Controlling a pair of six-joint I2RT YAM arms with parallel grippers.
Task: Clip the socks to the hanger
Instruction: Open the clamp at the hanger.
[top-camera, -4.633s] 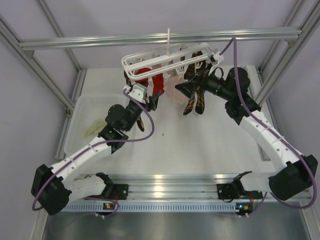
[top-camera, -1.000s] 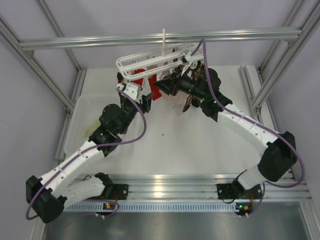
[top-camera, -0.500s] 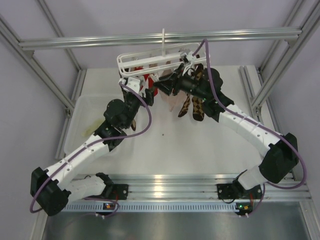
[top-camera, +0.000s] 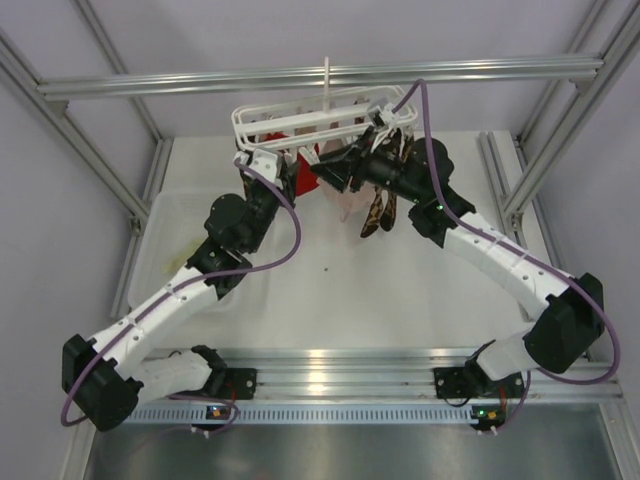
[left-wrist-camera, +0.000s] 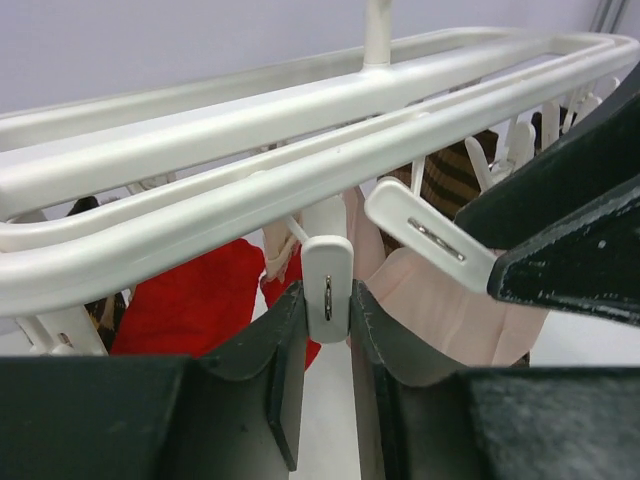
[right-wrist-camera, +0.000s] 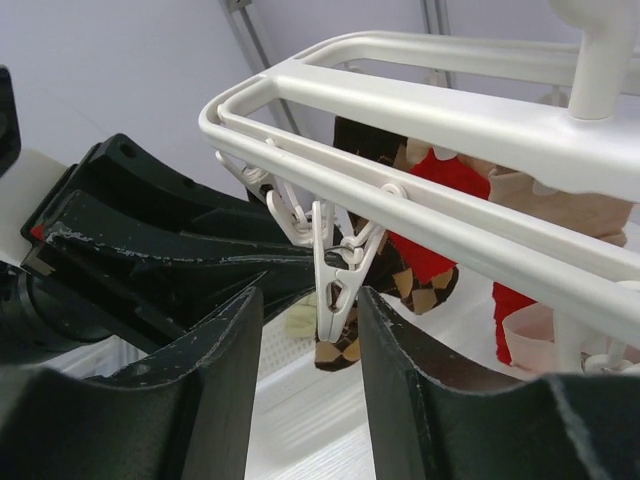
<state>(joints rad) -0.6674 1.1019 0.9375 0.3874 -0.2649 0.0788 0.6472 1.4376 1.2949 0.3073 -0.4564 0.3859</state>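
— Report on the hanger, please.
— The hanger (top-camera: 300, 122) hangs by its hook from the overhead bar (top-camera: 200, 82), above the far side of the worktop (top-camera: 400, 290). Both arms reach up to its underside, one from each side.
— Left gripper?
— The left gripper (left-wrist-camera: 327, 310) is closed against both flat sides of a white clip (left-wrist-camera: 328, 270) that dangles from the nearer rail. It pinches that clip.
— Right gripper?
— The right gripper (right-wrist-camera: 310, 295) stands spread. A clip (right-wrist-camera: 335, 290) hangs in the gap between its fingers, closer to one of them; whether it touches, I cannot tell.
— And the socks?
— The socks (top-camera: 180, 264) are down in the white tray (top-camera: 150, 240) at the left of the worktop, beside the left arm and well apart from the hanger. Only a pale cream-yellow patch shows, so how many lie there I cannot tell.
— Anything on the hanger?
— A red sock (left-wrist-camera: 190, 300), a pink sock (left-wrist-camera: 450, 315) and brown argyle socks (top-camera: 380, 212) hang from its clips.
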